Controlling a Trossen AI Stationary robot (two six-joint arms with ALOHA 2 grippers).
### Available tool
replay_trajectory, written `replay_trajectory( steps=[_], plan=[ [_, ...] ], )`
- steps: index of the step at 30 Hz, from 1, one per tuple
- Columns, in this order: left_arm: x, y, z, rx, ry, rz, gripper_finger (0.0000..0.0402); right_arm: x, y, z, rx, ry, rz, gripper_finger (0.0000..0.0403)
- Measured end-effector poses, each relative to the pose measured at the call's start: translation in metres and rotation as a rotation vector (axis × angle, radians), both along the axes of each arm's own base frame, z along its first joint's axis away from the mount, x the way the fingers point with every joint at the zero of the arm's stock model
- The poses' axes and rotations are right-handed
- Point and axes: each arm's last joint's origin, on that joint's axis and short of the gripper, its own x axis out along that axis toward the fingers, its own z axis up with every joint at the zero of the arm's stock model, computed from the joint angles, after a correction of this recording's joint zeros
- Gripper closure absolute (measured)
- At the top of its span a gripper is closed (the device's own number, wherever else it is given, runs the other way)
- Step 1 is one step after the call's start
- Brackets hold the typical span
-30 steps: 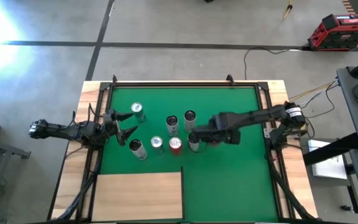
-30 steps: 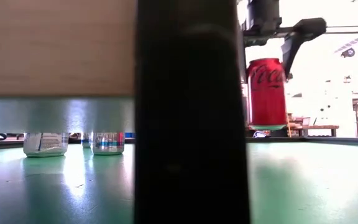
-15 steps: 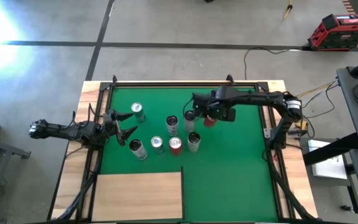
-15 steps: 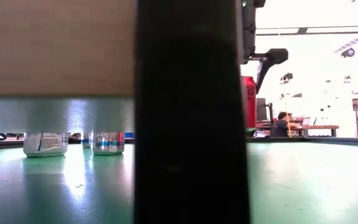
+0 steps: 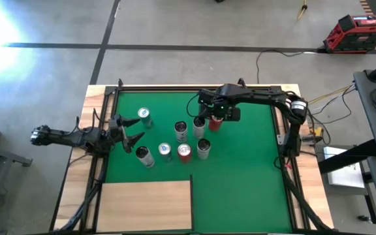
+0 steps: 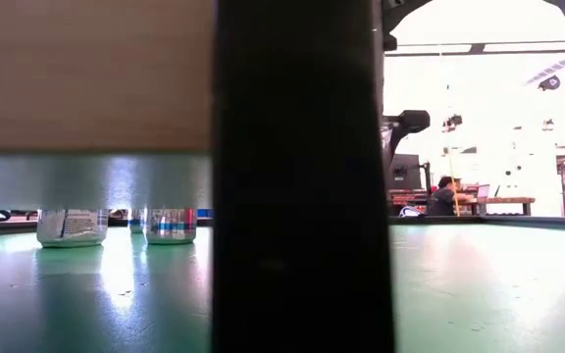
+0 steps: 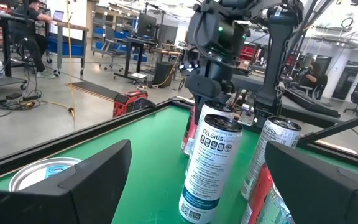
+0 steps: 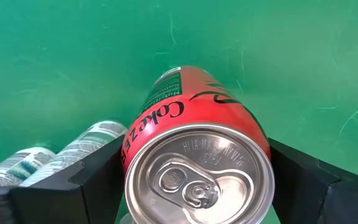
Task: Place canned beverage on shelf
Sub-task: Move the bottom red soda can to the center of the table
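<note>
My right gripper is shut on a red Coke Zero can, over the far middle of the green mat. My left gripper is open and empty at the mat's left side, beside several standing cans. A white Celsius can stands just ahead of its fingers. The shelf is a pale wood panel at the near left. In the low view its underside fills the top left, and the red can is hidden behind a dark post. My right gripper pinches the red can between its two fingers, one on each side of the can's wall just below the top rim. The fingers come from above and point down. The can is upright with its top up; whether its base is off the mat does not show.
Several silver- and black-topped cans stand in a cluster at the mat's middle, close to the left of the held can. The mat's right half is bare. A person sits at a desk beyond the table.
My right gripper has carried the red can from the mat's middle toward the far edge, and the arm has swung back with it. The can has stayed upright and gone behind the dark post in the low view.
</note>
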Motion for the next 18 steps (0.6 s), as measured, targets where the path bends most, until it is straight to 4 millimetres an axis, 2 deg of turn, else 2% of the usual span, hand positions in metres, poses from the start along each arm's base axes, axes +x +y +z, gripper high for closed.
replay_trajectory(
  steps=[10, 18],
  plan=[
    [0.0000, 0.0000, -0.0001, 0.000, 0.000, 0.000, 0.0047, -0.0004, -0.0006, -0.0028, 0.011, 0.028, 0.034, 0.0100],
    [0.0000, 0.0000, -0.0001, 0.000, 0.000, 0.000, 0.0047, -0.0014, 0.0000, -0.0029, 0.008, 0.041, 0.091, 0.0053]
  ],
)
